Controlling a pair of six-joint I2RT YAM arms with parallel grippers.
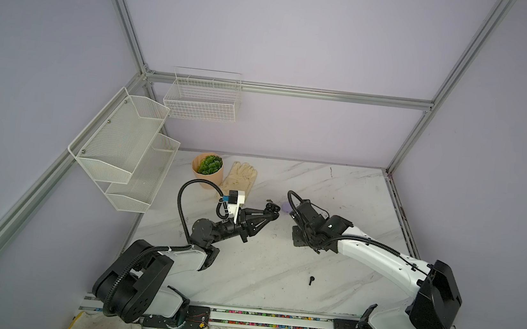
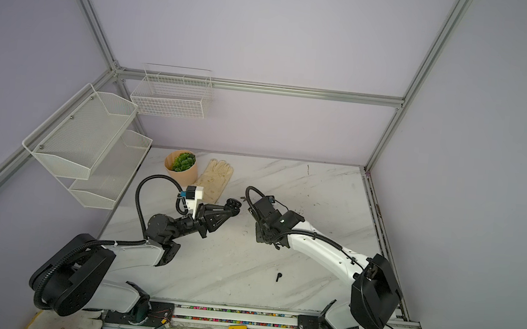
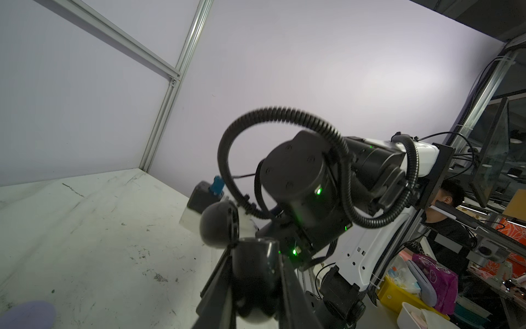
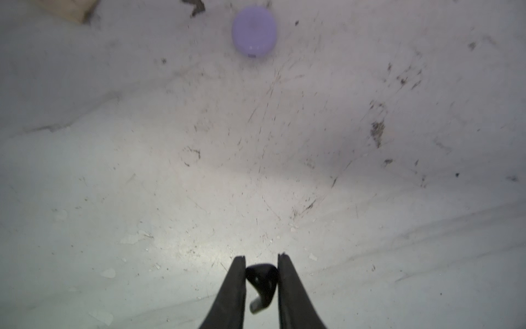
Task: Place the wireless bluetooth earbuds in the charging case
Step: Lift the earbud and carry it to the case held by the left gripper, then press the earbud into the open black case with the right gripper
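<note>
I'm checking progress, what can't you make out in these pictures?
Black case sockets: left wrist view shows only the outside; top views too small.
Right pincer and its black earbud: hidden under the right arm in both top views.
Lilac case: blurred in right wrist view, mostly behind that arm in top views.
</note>
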